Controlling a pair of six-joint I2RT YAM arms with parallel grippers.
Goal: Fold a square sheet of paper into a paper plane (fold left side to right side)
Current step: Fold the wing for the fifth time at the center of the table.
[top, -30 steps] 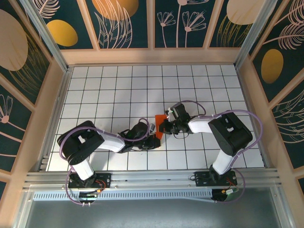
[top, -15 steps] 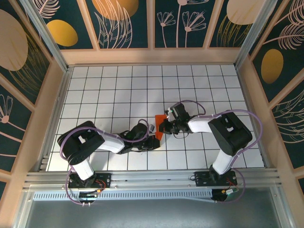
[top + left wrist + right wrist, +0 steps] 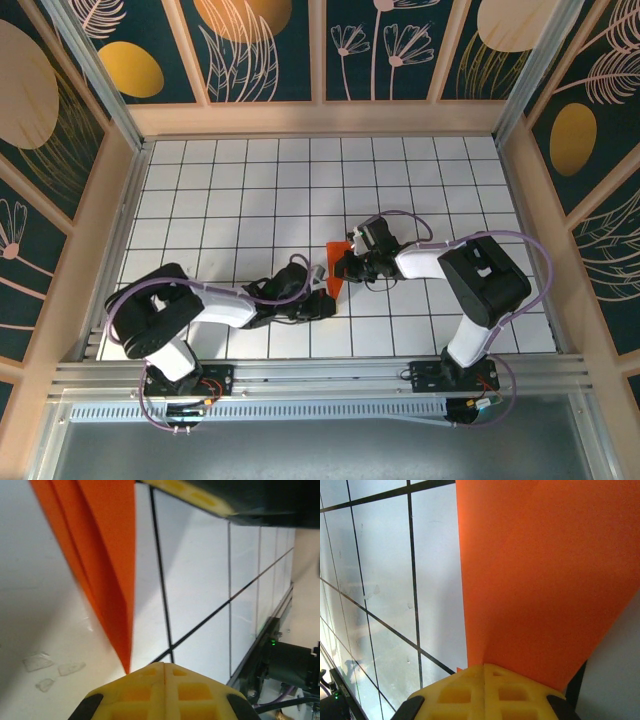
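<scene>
The paper plane is a narrow pointed piece of bright orange paper on the white grid floor between the arms. In the left wrist view its creased layers taper to a tip just ahead of my left gripper, whose jaws are shut with nothing between them. That left gripper sits at the paper's near tip. My right gripper is at the paper's right edge. In the right wrist view my right gripper is shut, its tips pinching the orange paper, which rises from between them.
The gridded white floor is ringed by wooden walls. An aluminium rail runs along the near edge by the arm bases. Small clear scraps lie on the floor beside the paper's tip.
The left arm's elbow has swung down and to the left, and its gripper has edged slightly nearer along the paper's tip. The right arm and the paper have stayed put.
</scene>
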